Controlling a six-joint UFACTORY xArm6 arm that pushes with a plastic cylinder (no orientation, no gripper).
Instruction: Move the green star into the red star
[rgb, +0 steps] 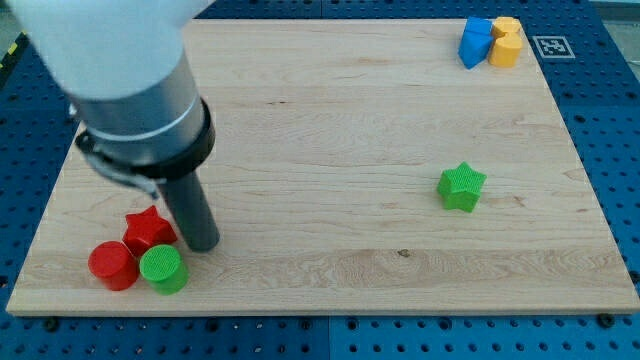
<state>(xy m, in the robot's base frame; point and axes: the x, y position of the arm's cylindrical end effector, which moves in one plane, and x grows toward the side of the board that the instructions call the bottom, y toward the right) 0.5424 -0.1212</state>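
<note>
My tip (203, 244) is a bare rod end (no jaws to spread or close, so it holds nothing) resting on the wooden board (320, 110) just beside the red star (148, 229), on that star's right in the view. The arm comes down from the view's top left, nearly upright. A red cylinder (111, 265) and a green cylinder (162, 268) sit just below the red star. The green star (461, 187) lies well apart, toward the view's right. A blue block (474, 42) and a yellow block (506, 42) touch at the top right.

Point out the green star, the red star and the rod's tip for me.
green star (461, 187): camera view, middle of its top face.
red star (147, 229): camera view, its top face, left of the rod.
my tip (203, 245): camera view, the rod's very end, right of the red star.
</note>
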